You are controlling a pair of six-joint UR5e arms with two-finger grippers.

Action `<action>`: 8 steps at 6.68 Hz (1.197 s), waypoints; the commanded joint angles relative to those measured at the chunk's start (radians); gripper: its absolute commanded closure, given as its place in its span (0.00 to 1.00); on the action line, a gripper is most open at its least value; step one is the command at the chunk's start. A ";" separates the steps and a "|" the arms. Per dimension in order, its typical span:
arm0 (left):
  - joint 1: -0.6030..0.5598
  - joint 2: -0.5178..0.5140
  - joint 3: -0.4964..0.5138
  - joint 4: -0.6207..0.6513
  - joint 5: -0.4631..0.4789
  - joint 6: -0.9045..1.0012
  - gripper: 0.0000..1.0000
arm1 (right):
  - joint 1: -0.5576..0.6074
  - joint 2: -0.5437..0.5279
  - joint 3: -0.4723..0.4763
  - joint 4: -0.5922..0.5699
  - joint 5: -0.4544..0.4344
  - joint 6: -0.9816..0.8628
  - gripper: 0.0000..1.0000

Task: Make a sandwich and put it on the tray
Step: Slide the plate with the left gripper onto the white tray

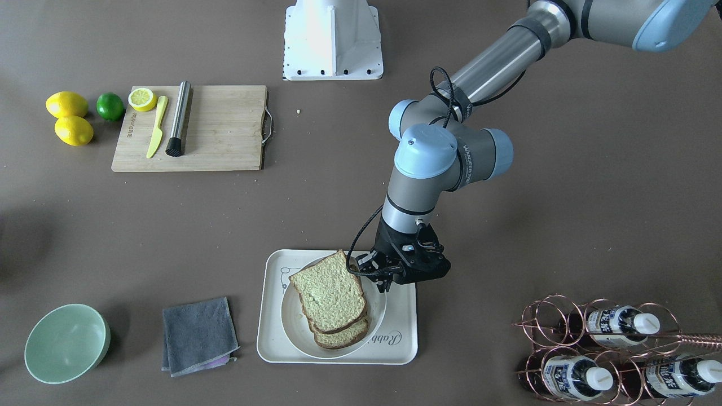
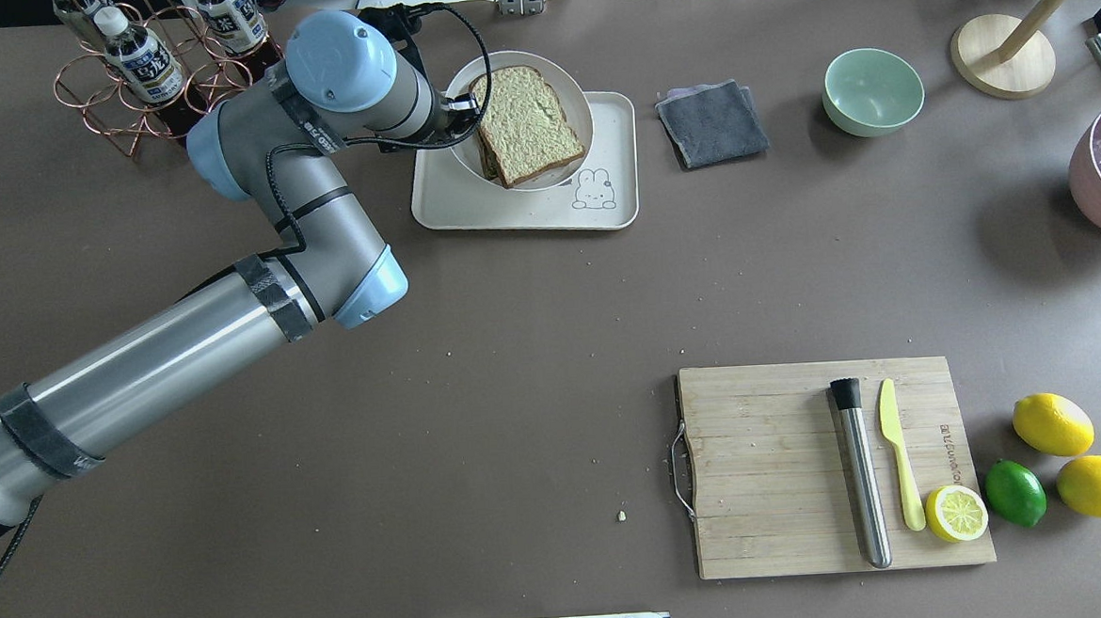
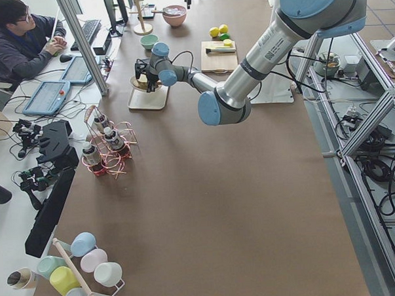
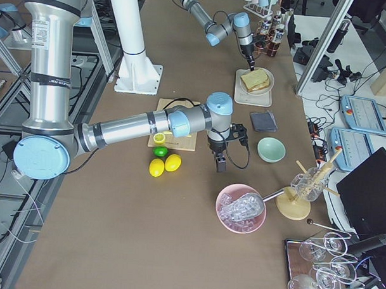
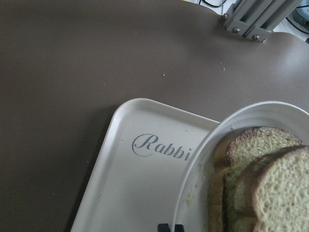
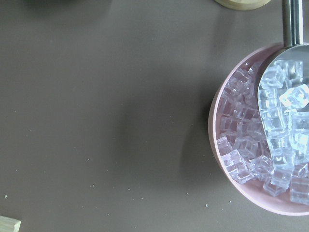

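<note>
The sandwich (image 1: 330, 290), two wholegrain slices stacked askew, lies on a round white plate (image 1: 290, 327). The plate is held over the cream tray (image 1: 400, 332) with its "Rabbit" script. No egg shows between the slices. My left gripper (image 1: 384, 282) is at the plate's rim on the side toward my base. In the left wrist view its fingertips (image 5: 164, 226) are closed on the plate's edge (image 5: 207, 145), beside the sandwich (image 5: 270, 183) and above the tray (image 5: 140, 183). My right gripper (image 4: 219, 161) hangs over bare table near the ice bowl. I cannot tell if it is open or shut.
A wooden cutting board (image 1: 220, 129) holds a yellow knife, a steel muddler and a lemon half; lemons and a lime lie beside it. A grey cloth (image 1: 198, 335) and a green bowl (image 1: 66, 343) lie beside the tray. A copper bottle rack (image 1: 609, 349) stands nearby. A pink ice bowl (image 6: 260, 145) lies under my right wrist.
</note>
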 commanded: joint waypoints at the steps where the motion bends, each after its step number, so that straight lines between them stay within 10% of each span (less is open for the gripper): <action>1: 0.008 -0.002 0.000 -0.005 0.000 0.036 0.71 | 0.001 0.004 -0.013 0.003 0.000 -0.005 0.00; 3: 0.011 0.057 -0.058 -0.043 0.000 0.087 0.04 | 0.001 -0.005 -0.015 0.003 -0.003 -0.007 0.00; 8: -0.018 0.358 -0.591 0.152 -0.176 0.096 0.03 | 0.033 -0.033 -0.056 0.004 -0.003 -0.161 0.00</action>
